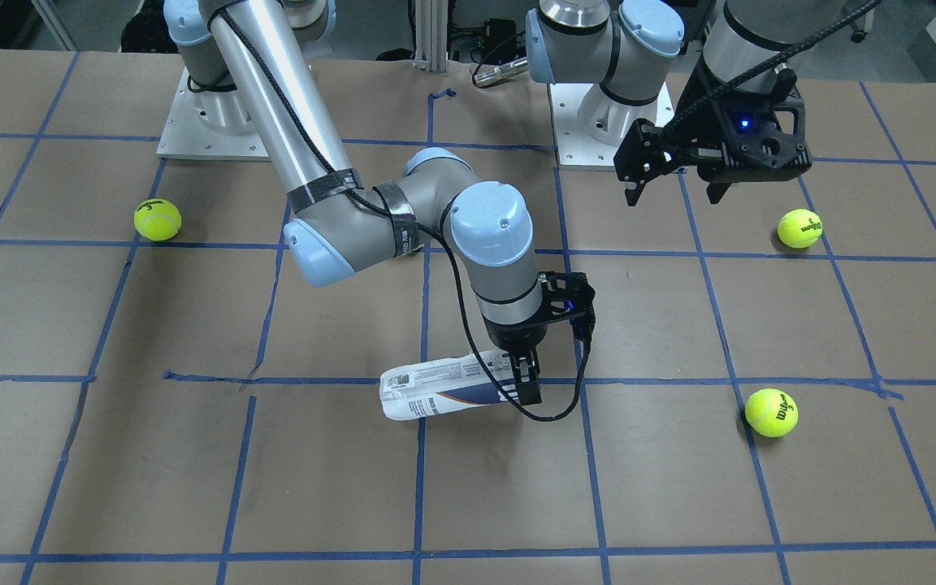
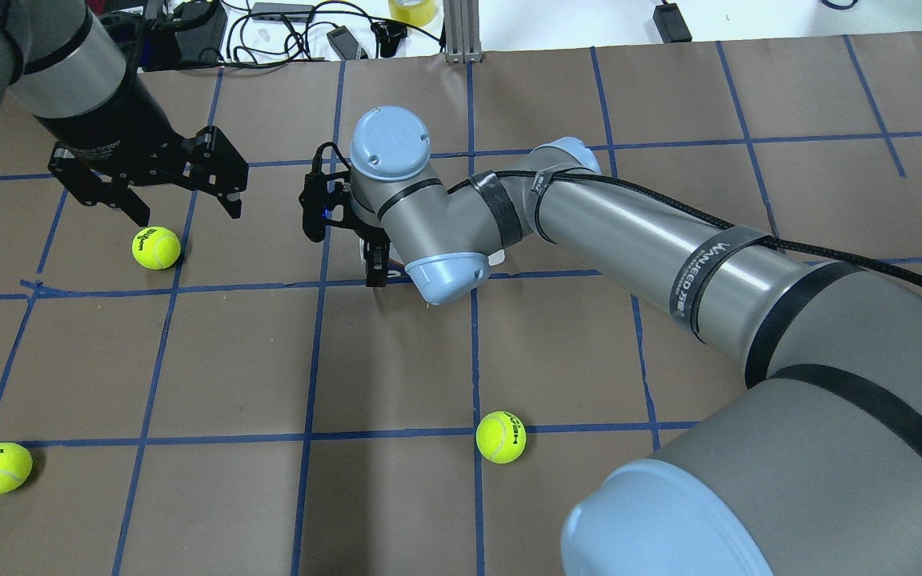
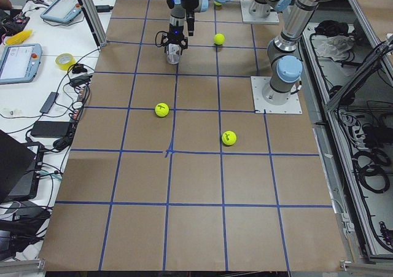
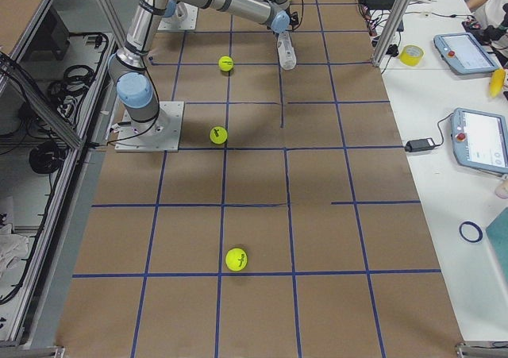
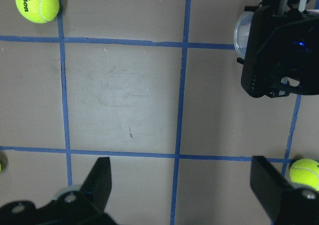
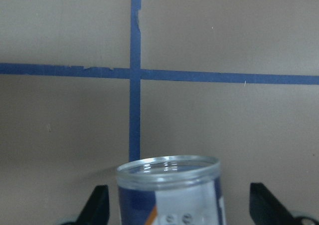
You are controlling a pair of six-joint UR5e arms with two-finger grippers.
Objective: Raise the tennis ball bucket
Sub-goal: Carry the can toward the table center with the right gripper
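Observation:
The tennis ball bucket (image 1: 435, 392) is a clear tube with a white and navy label. It lies on its side on the brown table near the middle. My right gripper (image 1: 524, 378) is down over its open end, and the fingers stand on either side of it. In the right wrist view the bucket's rim (image 6: 168, 167) sits between the spread fingers (image 6: 97, 205), with a gap on each side, so the gripper is open. In the overhead view the wrist hides most of the bucket under my right gripper (image 2: 376, 268). My left gripper (image 1: 673, 185) hangs open and empty above the table, away from the bucket.
Four yellow-green tennis balls lie loose on the table: one (image 1: 158, 219) on the view's left, one behind my right arm, one (image 1: 799, 228) under my left gripper's side, and one (image 1: 771, 412) nearer the front. Blue tape lines grid the paper. The arm bases (image 1: 210, 122) stand at the back.

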